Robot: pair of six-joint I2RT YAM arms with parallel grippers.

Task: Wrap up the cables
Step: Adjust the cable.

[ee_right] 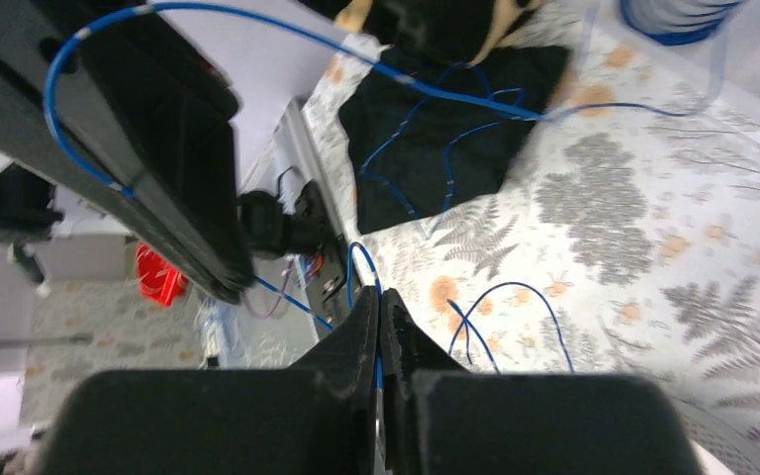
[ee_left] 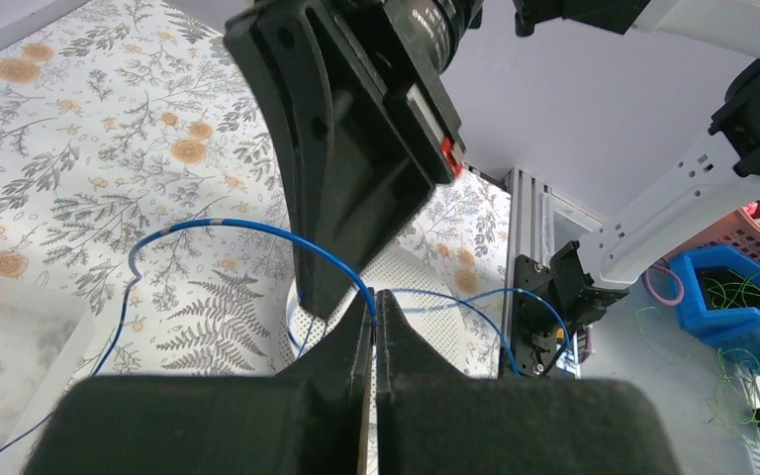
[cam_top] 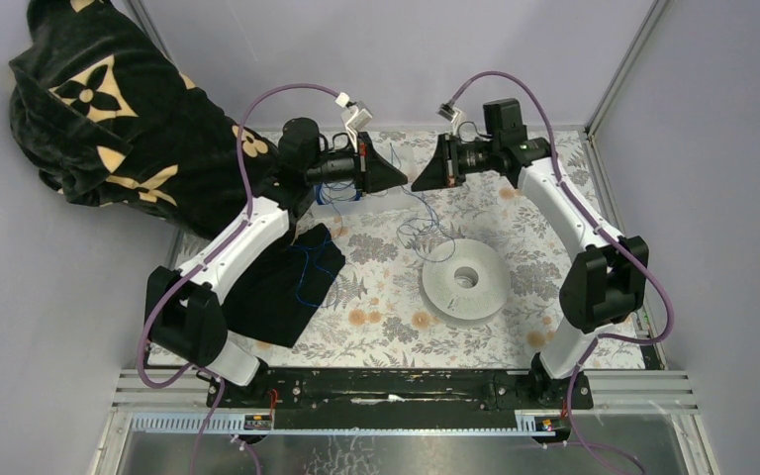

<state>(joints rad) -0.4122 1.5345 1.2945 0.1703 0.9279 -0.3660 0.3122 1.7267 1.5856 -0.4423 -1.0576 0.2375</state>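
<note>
Both grippers meet tip to tip above the back middle of the floral table. My left gripper (cam_top: 402, 177) (ee_left: 374, 299) is shut on a thin blue cable (ee_left: 220, 226), which arcs left from its jaws and trails down to the table. Facing it, my right gripper (cam_top: 415, 184) (ee_right: 379, 301) is shut on a blue cable (ee_right: 364, 265) that runs between its pads. From the grippers the cable (cam_top: 418, 230) hangs in loose loops onto the table. More blue strands (cam_top: 304, 269) (ee_right: 426, 148) lie on a black cloth (cam_top: 277, 287) (ee_right: 515, 148).
A white perforated spool (cam_top: 465, 281) (ee_left: 426, 282) lies right of centre. A clear tub with coiled blue wire (cam_top: 341, 195) (ee_right: 673, 15) stands under the left arm. A black garment with beige flowers (cam_top: 109, 129) fills the back left. Grey walls enclose the table (cam_top: 376, 327).
</note>
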